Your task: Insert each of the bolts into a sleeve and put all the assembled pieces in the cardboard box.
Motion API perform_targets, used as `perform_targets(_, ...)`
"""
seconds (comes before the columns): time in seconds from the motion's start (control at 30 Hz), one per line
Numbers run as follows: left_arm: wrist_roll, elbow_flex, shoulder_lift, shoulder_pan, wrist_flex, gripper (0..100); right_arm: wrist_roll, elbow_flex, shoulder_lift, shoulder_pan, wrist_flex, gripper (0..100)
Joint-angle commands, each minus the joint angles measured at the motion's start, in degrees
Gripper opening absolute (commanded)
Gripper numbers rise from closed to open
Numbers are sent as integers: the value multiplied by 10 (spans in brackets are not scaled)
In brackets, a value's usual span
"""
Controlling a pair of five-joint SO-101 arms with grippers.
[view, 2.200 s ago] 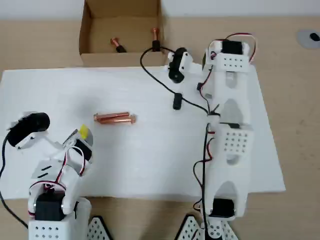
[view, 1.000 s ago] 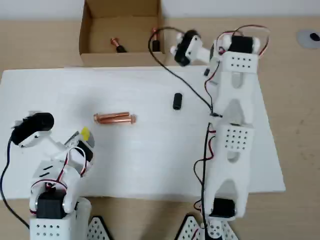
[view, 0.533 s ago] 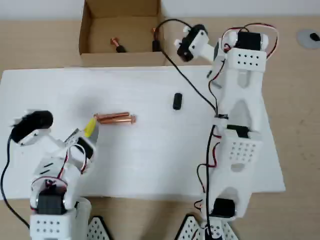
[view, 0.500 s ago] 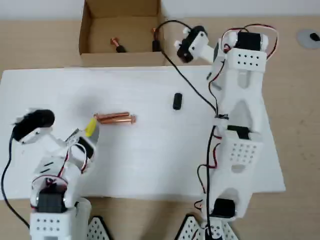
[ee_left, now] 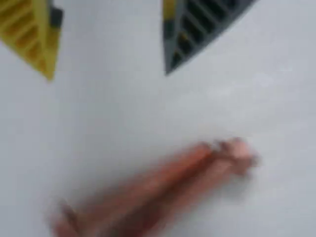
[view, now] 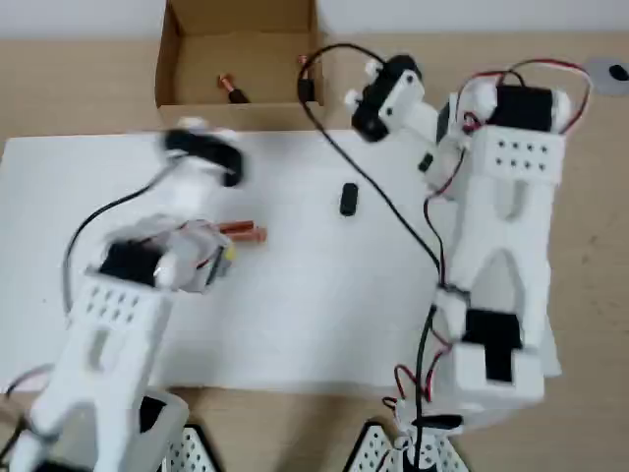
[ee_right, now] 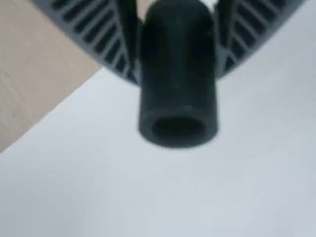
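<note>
The left tool, spread wide, hangs just above the copper-coloured metal bolts lying below it. The right tool grips a black cylindrical sleeve.

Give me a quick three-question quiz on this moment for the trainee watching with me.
1. True or false: the right arm's jaws hold a black sleeve.
2. The left arm's jaws, open, hover over: A) copper bolts B) a washer C) a cardboard box.
3. Fill in: the loose sleeve lies on the white ____.
Key: 1 true; 2 A; 3 mat.
</note>
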Motion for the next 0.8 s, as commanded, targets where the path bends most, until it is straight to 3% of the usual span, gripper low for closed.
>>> perform_targets(0.0, -149, -113, 58, 26, 76, 154, 30, 92, -116, 45, -27, 12)
perform_targets(0.17, -293, -151, 73, 25, 110, 154, 67, 216, -245, 138, -71, 12)
perform_targets(0.33, -453, -118, 84, 8, 93, 154, 73, 322, -373, 213, -85, 12)
perform_targets(0.57, -524, -64, 148, -9, -47, 153, 35, 440, -580, 236, -84, 12)
perform_targets(0.77, -525, -75, 255, -34, -171, 87, -33, 476, -644, 240, -81, 12)
